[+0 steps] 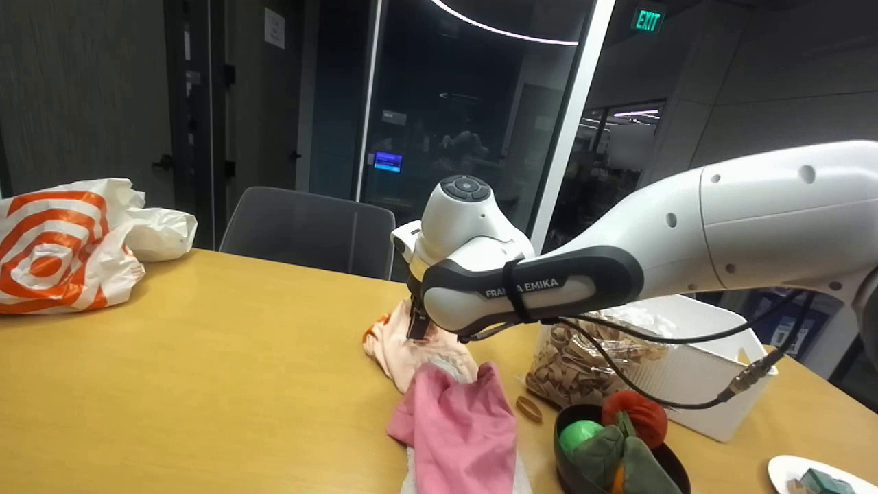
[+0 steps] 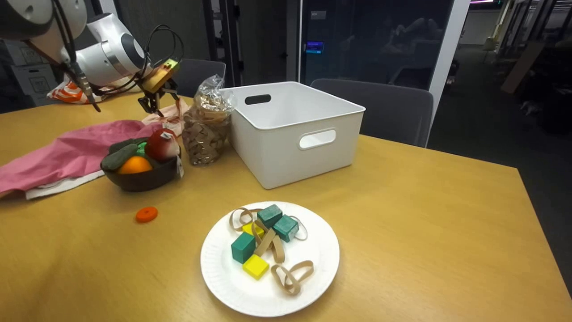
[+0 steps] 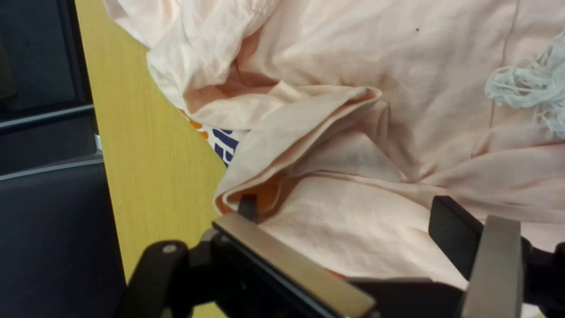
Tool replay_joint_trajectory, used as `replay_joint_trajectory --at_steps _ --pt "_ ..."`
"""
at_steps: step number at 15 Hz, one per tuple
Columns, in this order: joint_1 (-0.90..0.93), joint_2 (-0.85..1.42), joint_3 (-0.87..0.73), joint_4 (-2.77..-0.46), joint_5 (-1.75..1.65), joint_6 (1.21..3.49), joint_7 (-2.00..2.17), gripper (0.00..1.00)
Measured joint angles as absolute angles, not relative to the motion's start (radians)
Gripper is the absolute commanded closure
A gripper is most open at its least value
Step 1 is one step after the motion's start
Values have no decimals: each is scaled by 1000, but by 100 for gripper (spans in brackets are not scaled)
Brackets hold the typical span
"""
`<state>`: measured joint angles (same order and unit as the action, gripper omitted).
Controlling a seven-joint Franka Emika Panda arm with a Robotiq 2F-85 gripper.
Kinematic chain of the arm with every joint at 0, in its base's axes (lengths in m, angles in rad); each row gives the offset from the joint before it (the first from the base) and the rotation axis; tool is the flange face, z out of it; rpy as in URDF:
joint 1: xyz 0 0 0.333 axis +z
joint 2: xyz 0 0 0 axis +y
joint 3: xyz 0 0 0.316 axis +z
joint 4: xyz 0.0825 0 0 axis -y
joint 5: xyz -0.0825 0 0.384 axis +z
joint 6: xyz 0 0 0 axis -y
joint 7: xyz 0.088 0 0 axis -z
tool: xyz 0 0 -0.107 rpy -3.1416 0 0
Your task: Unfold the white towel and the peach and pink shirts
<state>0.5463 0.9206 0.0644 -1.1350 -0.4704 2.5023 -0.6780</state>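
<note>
Dark glass [image 1: 473, 103] and a green EXIT sign [image 1: 647, 20] in the background, yellowish wood counter [image 1: 206, 384] up front. So the peach shirt [image 3: 388, 57] is on the counter right under the claw [image 3: 347, 214], pretty crumpled, with one bit rolled into a loose fold [image 3: 282, 145]. Claw's fingers [image 3: 454, 232] are spread well apart over the fabric, and in the wrist view one finger [image 3: 247, 206] lines up with the open end of that fold. Can't tell if it's actually touching the cloth. A scrap of blue, orange and white print [image 3: 224, 143] peeks out at the shirt's edge, and some stringy white threads [image 3: 545, 84] show against the peach.

Right beside it there's the pink shirt [image 1: 459, 418], all rumpled, lying over a white cloth [image 2: 67, 184] that sticks out along the edge. Next to that is a dark bowl [image 2: 138, 182] with a red thing [image 2: 161, 145], an orange thing [image 2: 135, 165], a green ball [image 1: 579, 434] and some dark green pieces [image 1: 597, 449] in it. Then you've got a clear bag of tan bands [image 2: 205, 138] just beside a white bin [image 2: 286, 161], a loose tan band [image 1: 530, 412] near the bowl, and an orange disc [image 2: 146, 214] on the counter too.

Further out, a white plate [image 2: 223, 286] carries teal blocks [image 2: 243, 247], yellow blocks [image 2: 256, 267] and more bands [image 2: 267, 243]. Way off at the other end there's a plastic bag with orange rings [image 1: 62, 254] on it, plus a dark chair [image 1: 309, 226] at the counter's edge.
</note>
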Motion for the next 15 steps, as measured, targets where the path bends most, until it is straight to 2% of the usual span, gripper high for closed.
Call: replay_joint_trajectory --at_steps 8,9,10,11,12,14,15 --pt "545 1045 62 -991 -514 2482 -728 0" --pt "545 1054 63 -982 -514 2479 -739 25" --pt "545 1061 64 -971 -514 2475 -751 27" --pt "544 1067 66 -961 -514 2474 -764 34" --pt "544 1072 67 -951 -511 2472 -775 44" --pt "543 1079 70 -936 -503 2465 -787 56" --pt "542 1082 71 -929 -499 2461 -789 66"
